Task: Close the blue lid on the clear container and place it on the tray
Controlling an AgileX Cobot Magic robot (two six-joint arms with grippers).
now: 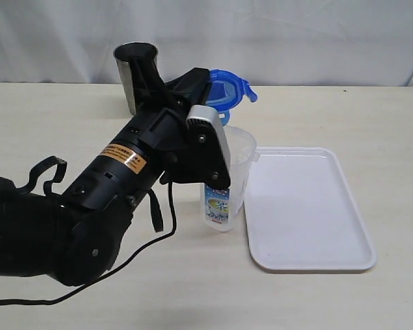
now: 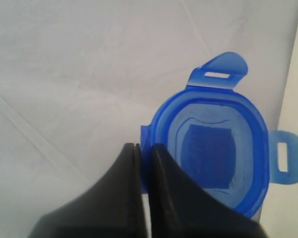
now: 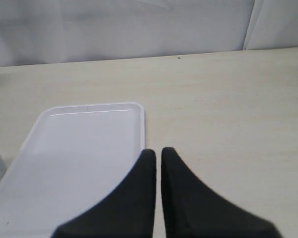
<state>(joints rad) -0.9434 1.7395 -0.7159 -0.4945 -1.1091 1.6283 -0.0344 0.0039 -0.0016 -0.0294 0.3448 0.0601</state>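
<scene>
Lid aloft, container open: the left gripper [image 2: 143, 146], its jaws drawn almost together, pinches one edge of the blue lid [image 2: 211, 148] and holds it clear of the table [image 1: 344, 117], in the upper centre of the exterior view. The lid's snap tabs stand splayed outward, none of them latched.

The clear container [image 1: 241, 161] stands upright at the centre of that view with its mouth uncovered and its printed label facing the camera. It is on the table just beside the left rim of the tray [image 1: 310, 206], not on it. In the picture the lid hangs above and slightly behind the container's rim; whether it is lined up over the mouth cannot be told from this angle. A steel cup [image 1: 127, 69] stands behind the arm, upper left of centre.

The right gripper [image 3: 158, 151], its jaws closed and holding nothing, is poised over the table next to the tray.

By these pictures the job looks to be in its early part. The lid is picked up, but setting it on the container, pressing the tabs shut and moving the closed container onto the bare white tray are not yet done.
</scene>
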